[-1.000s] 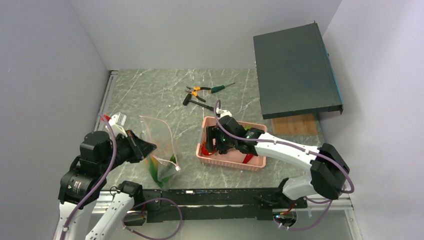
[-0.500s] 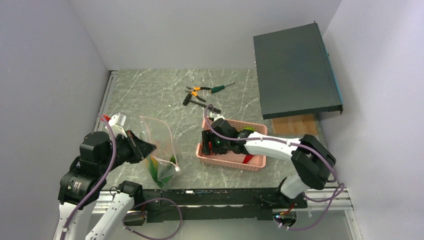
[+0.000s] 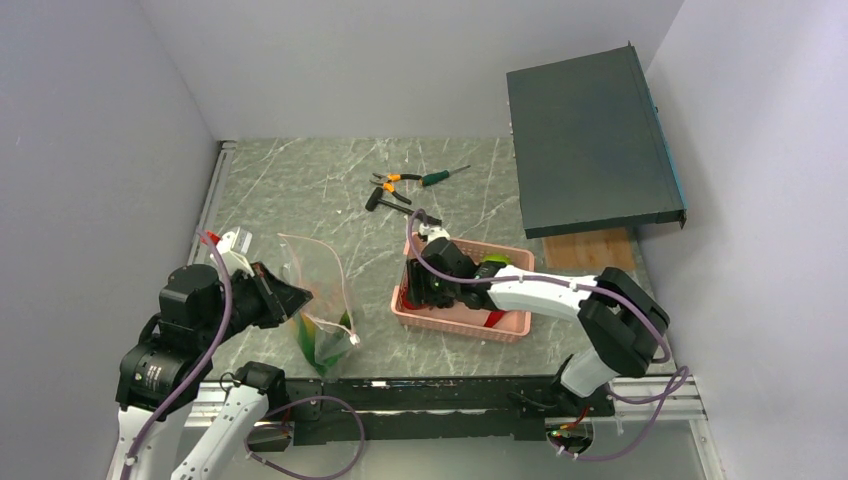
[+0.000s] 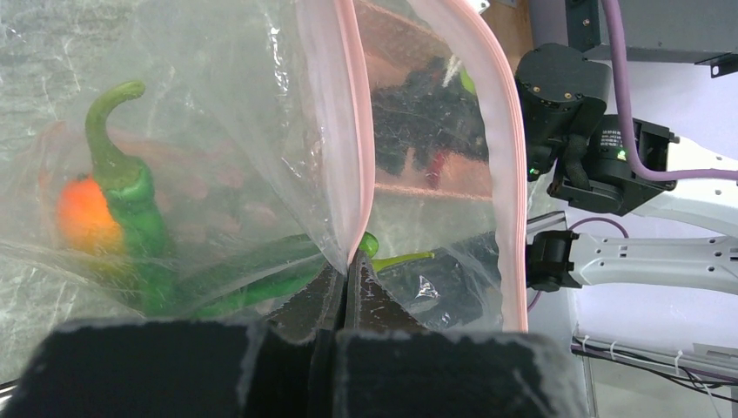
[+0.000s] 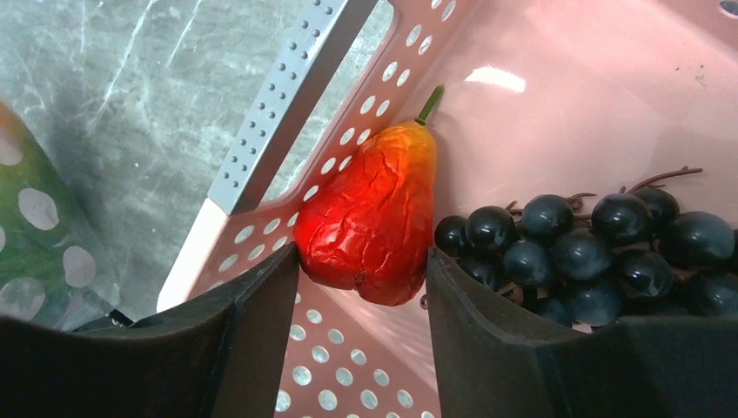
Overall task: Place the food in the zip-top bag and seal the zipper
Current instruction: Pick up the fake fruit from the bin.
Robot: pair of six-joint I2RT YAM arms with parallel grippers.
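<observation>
My left gripper (image 3: pixel 292 298) is shut on the pink zipper strip (image 4: pixel 358 131) of the clear zip-top bag (image 3: pixel 322 290), holding its mouth open toward the basket. In the bag lie long green peppers (image 4: pixel 130 200) and a green-orange mango (image 4: pixel 83 213). My right gripper (image 3: pixel 420 287) is open, low in the left end of the pink basket (image 3: pixel 505 328). In the right wrist view its fingertips (image 5: pixel 261 296) straddle the near end of a small red fruit (image 5: pixel 374 222) lying against the basket wall (image 5: pixel 287 96). A dark grape bunch (image 5: pixel 583 248) lies just right of it.
A red chilli (image 3: pixel 495 318) and something green (image 3: pixel 492 262) lie in the basket. Orange-handled pliers and other hand tools (image 3: pixel 400 188) lie at the back. A dark flat panel (image 3: pixel 590 140) leans at the back right over a wooden board (image 3: pixel 590 250).
My right gripper has moved left and down into the basket's left end, and now sits around the red fruit. The left gripper and the bag have not moved.
</observation>
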